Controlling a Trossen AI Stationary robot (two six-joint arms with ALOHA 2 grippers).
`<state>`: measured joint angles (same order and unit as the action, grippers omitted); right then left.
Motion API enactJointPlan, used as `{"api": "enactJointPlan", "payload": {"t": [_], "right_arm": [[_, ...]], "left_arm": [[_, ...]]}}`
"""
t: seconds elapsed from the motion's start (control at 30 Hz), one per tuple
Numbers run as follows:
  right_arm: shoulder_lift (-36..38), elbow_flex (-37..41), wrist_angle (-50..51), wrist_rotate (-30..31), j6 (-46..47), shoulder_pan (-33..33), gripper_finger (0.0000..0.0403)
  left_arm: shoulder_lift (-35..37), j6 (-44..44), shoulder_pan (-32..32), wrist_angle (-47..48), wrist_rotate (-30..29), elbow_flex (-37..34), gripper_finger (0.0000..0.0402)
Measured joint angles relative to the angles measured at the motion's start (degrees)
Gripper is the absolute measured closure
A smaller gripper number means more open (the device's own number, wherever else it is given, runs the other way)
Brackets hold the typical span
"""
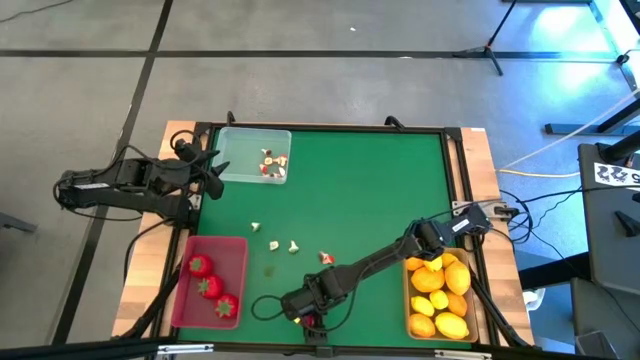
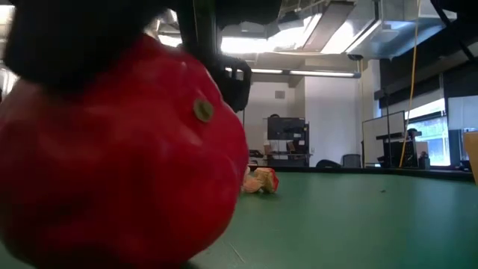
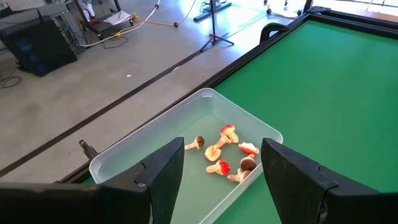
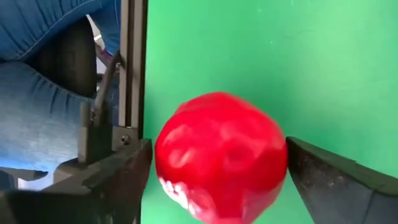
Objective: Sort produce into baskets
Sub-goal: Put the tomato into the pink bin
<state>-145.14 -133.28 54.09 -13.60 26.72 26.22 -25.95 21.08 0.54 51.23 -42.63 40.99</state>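
Note:
A red strawberry (image 4: 221, 155) lies on the green table (image 1: 360, 190) at its near edge, and it fills the low view's left (image 2: 119, 149). My right gripper (image 4: 217, 163) is open and comes down over it (image 1: 301, 306), one finger on each side. The red basket (image 1: 236, 300) at the near left holds three strawberries. The tan basket (image 1: 408, 300) at the near right holds lemons and several oranges. The clear basket (image 1: 240, 145) at the far left holds white-and-red bits (image 3: 224, 155). My left gripper (image 3: 222, 160) hovers open over that basket's left end. My right gripper has its two fingers (image 4: 124, 177) close beside the strawberry's two sides, slanting down from above. Whether they touch it, I cannot tell. The strawberry rests on the table.
Several small white-and-red bits (image 1: 275, 245) lie loose mid-table; one (image 2: 261, 181) shows beyond the strawberry. A black cable loop (image 1: 262, 305) sticks out from my right gripper's wrist. A person's legs in jeans (image 4: 37, 81) are just beyond the table's near edge.

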Motion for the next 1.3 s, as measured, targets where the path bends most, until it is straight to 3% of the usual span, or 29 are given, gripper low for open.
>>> {"api": "enactJointPlan", "payload": {"t": [0.4,0.63,0.83,1.3], "right_arm": [[-1.3,-0.1,-2.0,-2.0,-1.1,-0.1,0.0125],[-1.0,-0.1,-2.0,-1.5,-4.3,-0.8,0.0132],[1.6,0.0,-2.5,3.9,-8.9,-4.2,0.0133],[2.3,0.0,-32.3,5.0,-17.3,-11.5,0.0133]], "left_arm": [[0.0,0.9,0.0,0.4,0.0,0.0,0.0192],[0.0,0.8,0.0,0.4,0.0,0.0,0.0192],[0.0,0.7,0.0,0.4,0.0,0.0,0.0192],[0.0,0.6,0.0,0.2,0.0,0.0,0.0192]]}}
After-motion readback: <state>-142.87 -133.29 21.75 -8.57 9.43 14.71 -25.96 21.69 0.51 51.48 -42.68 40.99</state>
